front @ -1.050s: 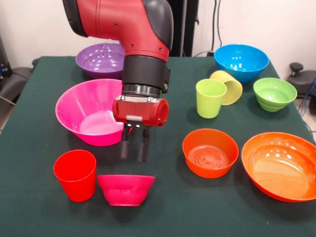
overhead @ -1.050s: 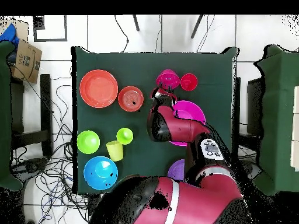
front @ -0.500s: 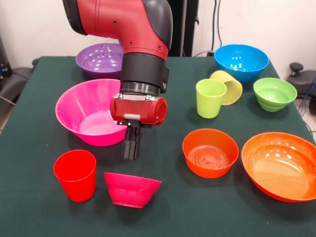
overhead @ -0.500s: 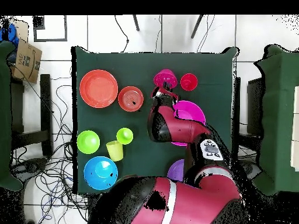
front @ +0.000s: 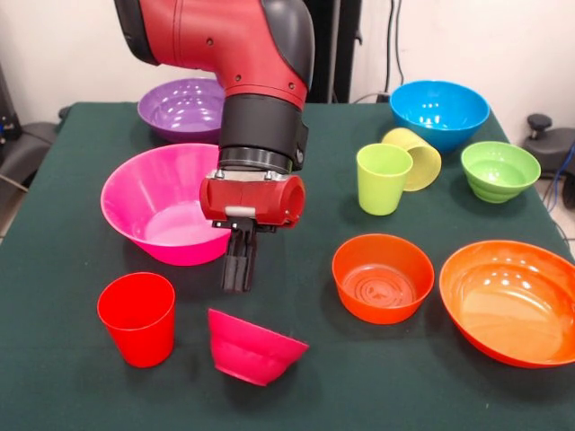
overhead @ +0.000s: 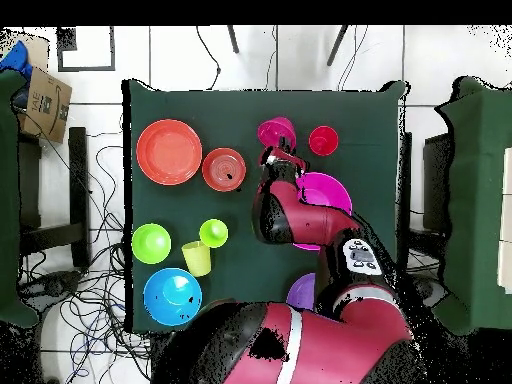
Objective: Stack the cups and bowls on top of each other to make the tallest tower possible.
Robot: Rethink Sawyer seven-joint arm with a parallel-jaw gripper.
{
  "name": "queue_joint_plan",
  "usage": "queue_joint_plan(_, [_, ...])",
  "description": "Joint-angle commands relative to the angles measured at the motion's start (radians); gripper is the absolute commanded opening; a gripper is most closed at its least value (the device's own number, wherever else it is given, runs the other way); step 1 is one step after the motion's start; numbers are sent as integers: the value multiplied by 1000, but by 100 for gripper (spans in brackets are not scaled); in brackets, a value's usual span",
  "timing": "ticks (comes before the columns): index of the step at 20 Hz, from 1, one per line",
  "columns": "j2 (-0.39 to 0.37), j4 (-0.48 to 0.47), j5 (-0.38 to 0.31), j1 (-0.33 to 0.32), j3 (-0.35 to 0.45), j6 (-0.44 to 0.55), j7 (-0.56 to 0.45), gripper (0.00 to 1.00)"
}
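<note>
Nearby, hand (front: 238,274) closed above tilted magenta bowl (front: 254,347), red cup (front: 137,318) beside

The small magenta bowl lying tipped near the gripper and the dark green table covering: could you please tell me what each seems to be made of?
The small magenta bowl looks like smooth moulded plastic with a slight sheen: uniform colour, thin rim, soft highlights. The dark green table covering looks like matte cloth, perhaps felt: it shows no glare or reflections. Neither can be confirmed by sight alone.

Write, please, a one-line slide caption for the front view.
Red robot arm's shut tool hangs above a tilted small magenta plastic bowl, beside an upright red plastic cup.
</note>
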Motion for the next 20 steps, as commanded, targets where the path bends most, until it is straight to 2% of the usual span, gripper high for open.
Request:
queue_joint_plan(1, [31,45,62,39,41,-40,167,0])
queue_joint_plan(4, [58,39,95,51,32,-98,173,0])
queue_joint_plan(14, [56,55,107,43,52,-118,179,0])
queue_joint_plan(20, [50,63,152,78,3,-123,135,0])
